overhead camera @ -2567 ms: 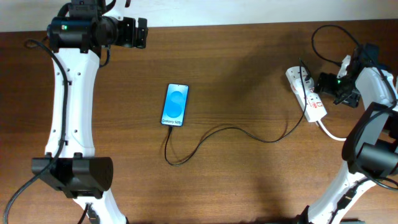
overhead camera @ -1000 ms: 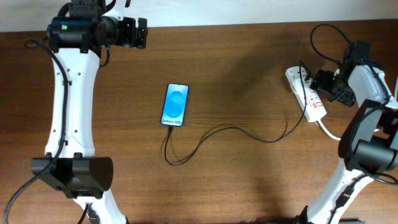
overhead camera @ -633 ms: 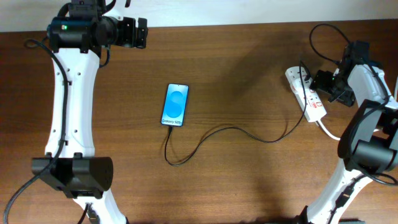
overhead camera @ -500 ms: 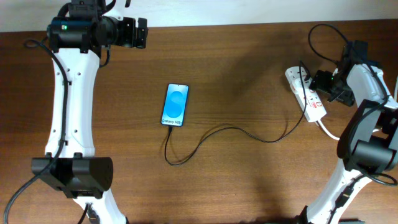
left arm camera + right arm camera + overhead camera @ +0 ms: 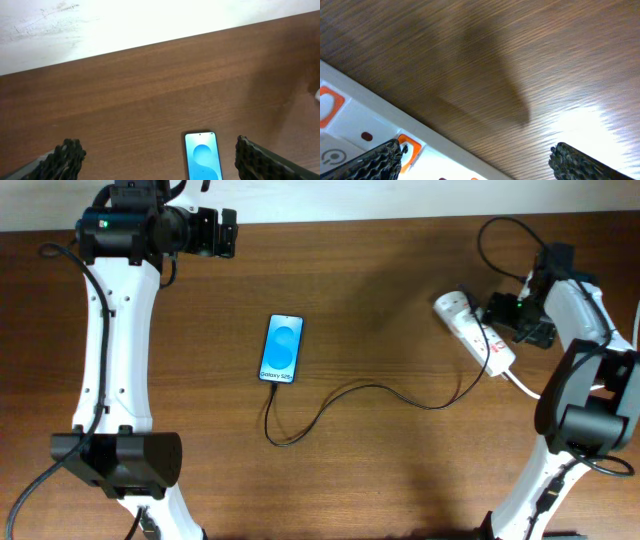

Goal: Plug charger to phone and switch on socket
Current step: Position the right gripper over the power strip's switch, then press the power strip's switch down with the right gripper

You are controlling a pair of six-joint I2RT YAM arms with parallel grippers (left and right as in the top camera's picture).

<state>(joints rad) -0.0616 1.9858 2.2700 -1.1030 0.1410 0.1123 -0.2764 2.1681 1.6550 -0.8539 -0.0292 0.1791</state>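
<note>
The phone (image 5: 281, 348) lies face up, screen lit blue, left of centre on the bench (image 5: 400, 480). The charger (image 5: 350, 388), a thin black cable, snakes from the phone's lower edge across the wood to the socket (image 5: 472, 330) at the far right. From overhead I cannot tell whether the plug tip is fully seated. I judge the cable limp and light, best pinched at the stiff plug tip just beside the phone, not along its slack run. The glass-fronted phone looks slick and likely to skate if pushed. The socket, a light plastic strip lying at an angle, would probably pivot under a sideways nudge, so its small red-orange switches (image 5: 330, 106) want a straight downward press. My right end effector (image 5: 497, 313) hovers at the strip's right side, jaws spread wide and holding nothing; whether it touches I cannot tell. My left end effector (image 5: 230, 232) hangs near the far edge, well apart from the phone, equally wide and empty.
</note>
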